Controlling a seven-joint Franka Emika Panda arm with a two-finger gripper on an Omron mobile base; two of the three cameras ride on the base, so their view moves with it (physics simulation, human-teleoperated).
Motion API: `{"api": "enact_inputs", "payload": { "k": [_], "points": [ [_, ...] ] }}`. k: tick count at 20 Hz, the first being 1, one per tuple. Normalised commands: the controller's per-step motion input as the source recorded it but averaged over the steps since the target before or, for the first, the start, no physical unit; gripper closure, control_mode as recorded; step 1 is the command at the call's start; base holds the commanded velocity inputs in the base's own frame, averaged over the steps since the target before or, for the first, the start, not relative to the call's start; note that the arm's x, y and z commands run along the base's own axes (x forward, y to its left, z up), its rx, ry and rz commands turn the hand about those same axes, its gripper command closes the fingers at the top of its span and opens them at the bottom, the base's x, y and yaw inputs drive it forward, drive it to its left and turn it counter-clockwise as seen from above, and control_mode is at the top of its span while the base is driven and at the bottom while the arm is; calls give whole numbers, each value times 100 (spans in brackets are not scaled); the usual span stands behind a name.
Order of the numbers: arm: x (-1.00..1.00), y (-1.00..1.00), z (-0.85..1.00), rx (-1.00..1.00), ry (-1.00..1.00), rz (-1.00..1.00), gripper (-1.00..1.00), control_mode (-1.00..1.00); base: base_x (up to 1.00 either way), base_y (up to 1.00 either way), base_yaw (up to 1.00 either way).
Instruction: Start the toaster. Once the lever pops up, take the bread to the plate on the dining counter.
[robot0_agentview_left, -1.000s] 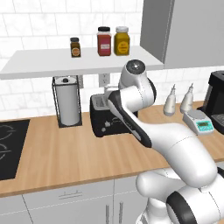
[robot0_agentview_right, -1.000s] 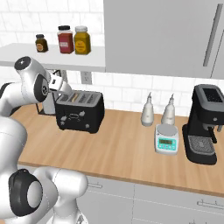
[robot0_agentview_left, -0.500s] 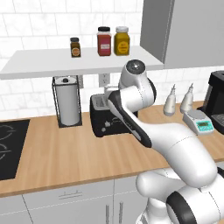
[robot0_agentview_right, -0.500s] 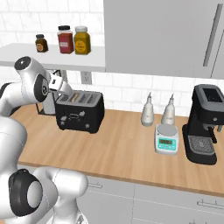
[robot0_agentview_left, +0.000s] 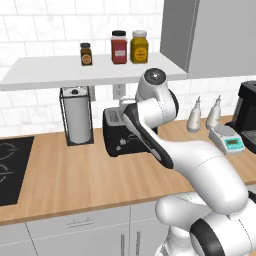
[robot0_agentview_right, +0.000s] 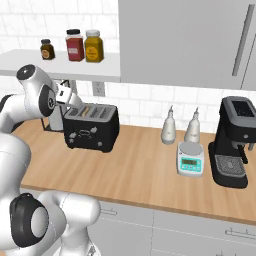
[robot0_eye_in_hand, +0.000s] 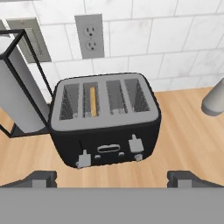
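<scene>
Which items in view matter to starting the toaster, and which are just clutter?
Job: black boxy toaster; thin tan bread slice in a slot; open fingers.
Clutter: paper towel roll; three spice jars; small digital scale; black coffee machine.

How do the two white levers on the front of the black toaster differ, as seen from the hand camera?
On the black boxy toaster, the left white lever sits lower on the front face; the right white lever sits higher. The left lever stands below the slots holding the thin tan bread slice; the slots above the right lever look empty. Both levers share the same small white shape.
</scene>
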Motion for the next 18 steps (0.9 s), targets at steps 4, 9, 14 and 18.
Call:
{"api": "enact_inputs", "payload": {
  "k": [4,9,14,18],
  "points": [
    [0,0,0,0,0,0,-100,-100,0,0,0],
    [0,0,0,0,0,0,-100,-100,0,0,0],
    [0,0,0,0,0,0,-100,-100,0,0,0],
    [0,0,0,0,0,0,-100,-100,0,0,0]
  ]
}}
